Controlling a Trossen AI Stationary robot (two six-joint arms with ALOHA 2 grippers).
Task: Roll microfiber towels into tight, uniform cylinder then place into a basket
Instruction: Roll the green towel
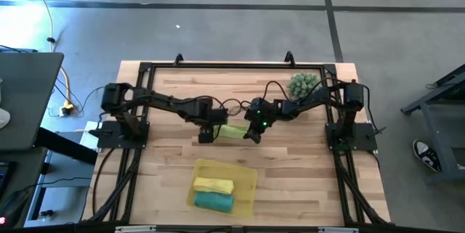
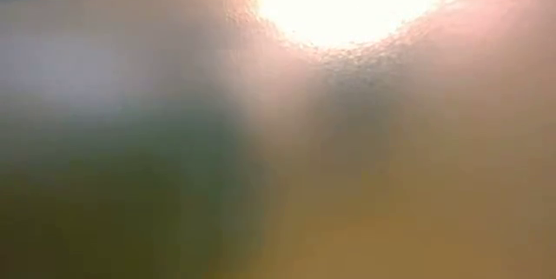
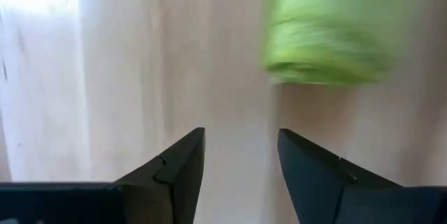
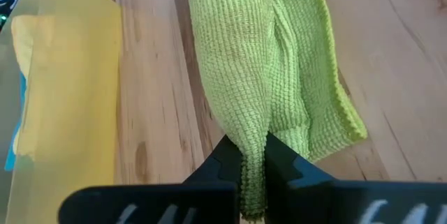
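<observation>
From the high view, both arms reach in toward the middle of the wooden table, and between them lies the lime green towel, a short rolled bundle at frame centre. The left gripper sits just at the towel's left end, the right gripper at its right end. Lower in the frame, below the arms, the yellow basket rests on the table with the yellow towel and the teal towel lying side by side inside it, yellow above teal. A spiky green plant stands at the upper right, near the right arm's base. The low view is washed out by glare and gives nothing that can be told apart, perhaps only a bright patch at the top. In the left wrist view, the left gripper stands with its two dark fingers spread and nothing between them; the lime green towel sits apart from them in the upper right of the frame, rolled, on the pale wood. In the right wrist view, the right gripper is pinched tight on a fold of the lime green towel, which runs up the middle of the frame from the fingers, with the basket at the left edge.
</observation>
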